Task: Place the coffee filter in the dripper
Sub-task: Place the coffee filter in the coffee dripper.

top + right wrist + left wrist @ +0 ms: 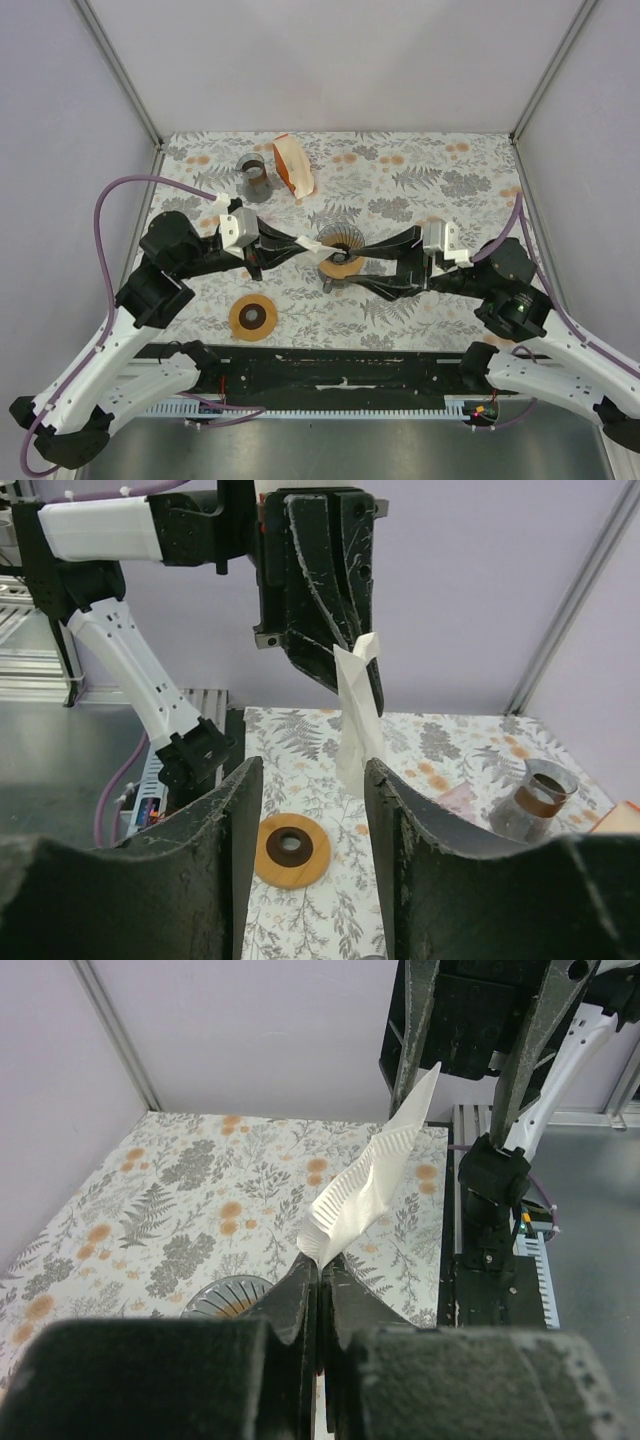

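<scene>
The white, ribbed paper coffee filter (pixel 368 1188) is folded flat and stands up from my left gripper (pixel 322 1265), which is shut on its lower edge. In the top view that gripper (pixel 308 246) holds the filter (pixel 322 252) just left of the dripper (pixel 342 238), a ribbed cone on a wooden collar in the middle of the mat. My right gripper (pixel 312 780) faces it from the other side. Its jaws are open, and the filter (pixel 358 715) hangs just beyond the right finger, free of both pads. The dripper's rim (pixel 225 1295) shows below my left fingers.
A wooden ring (pixel 253 317) lies on the floral mat in front of the left arm. A small glass cup (pixel 254 175) and an orange-and-white filter pack (pixel 293 165) stand at the back left. Grey walls close in the mat on three sides.
</scene>
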### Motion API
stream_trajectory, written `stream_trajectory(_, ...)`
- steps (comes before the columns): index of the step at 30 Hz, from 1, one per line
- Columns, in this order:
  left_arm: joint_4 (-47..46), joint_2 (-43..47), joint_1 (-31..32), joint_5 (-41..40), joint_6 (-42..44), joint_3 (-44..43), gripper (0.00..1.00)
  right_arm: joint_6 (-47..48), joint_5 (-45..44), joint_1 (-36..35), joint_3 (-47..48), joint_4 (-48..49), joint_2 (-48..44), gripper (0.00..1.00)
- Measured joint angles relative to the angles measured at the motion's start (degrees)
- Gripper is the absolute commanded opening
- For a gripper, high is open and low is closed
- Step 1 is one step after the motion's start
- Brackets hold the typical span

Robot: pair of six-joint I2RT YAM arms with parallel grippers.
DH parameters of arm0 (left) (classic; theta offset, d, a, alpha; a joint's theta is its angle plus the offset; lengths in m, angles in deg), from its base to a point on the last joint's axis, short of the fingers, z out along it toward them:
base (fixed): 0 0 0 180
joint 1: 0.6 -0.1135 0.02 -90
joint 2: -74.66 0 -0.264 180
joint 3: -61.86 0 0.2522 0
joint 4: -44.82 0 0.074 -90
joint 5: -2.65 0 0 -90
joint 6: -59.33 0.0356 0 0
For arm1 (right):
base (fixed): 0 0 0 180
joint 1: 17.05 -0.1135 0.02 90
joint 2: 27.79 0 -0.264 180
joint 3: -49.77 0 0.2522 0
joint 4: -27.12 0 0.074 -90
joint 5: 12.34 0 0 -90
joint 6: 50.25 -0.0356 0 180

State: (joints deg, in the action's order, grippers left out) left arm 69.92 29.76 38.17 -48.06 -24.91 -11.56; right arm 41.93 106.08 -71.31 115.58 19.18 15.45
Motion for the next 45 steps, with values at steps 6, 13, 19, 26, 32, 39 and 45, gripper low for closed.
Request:
stream_trajectory(6,-2.38,0.28,0.0,-0.02,-1.27,0.26,0.02,0.44,-2.03,0.0,-0.24,1.97,-1.53,0.56)
stream_trajectory(13,-3.37,0.28,-0.11,0.0,-2.12,0.59,0.02,0.42,-1.29,0.0,-0.28,4.31,-0.35,0.57)
stream_trajectory(19,-4.0,0.28,-0.2,0.0,-2.56,1.01,0.02,0.46,0.48,-0.02,-0.28,4.42,1.33,0.5)
stream_trajectory(26,-4.22,0.48,-0.55,-0.04,-2.6,1.03,0.02,0.85,2.36,-0.24,-0.28,4.42,1.62,0.31)
stream_trajectory(32,-4.22,0.83,-0.81,-0.09,-2.6,1.03,0.02,1.09,3.98,-0.28,-0.24,4.2,1.81,0.33)
stream_trajectory(39,-4.17,0.87,-0.83,-0.07,-2.58,1.03,0.02,3.69,0.13,-0.26,-0.17,0.83,0.37,0.48)
stream_trajectory(45,-4.2,1.07,-0.83,-0.02,-2.58,1.03,0.02,6.78,-1.57,-0.28,0.79,0.33,-3.37,0.55)
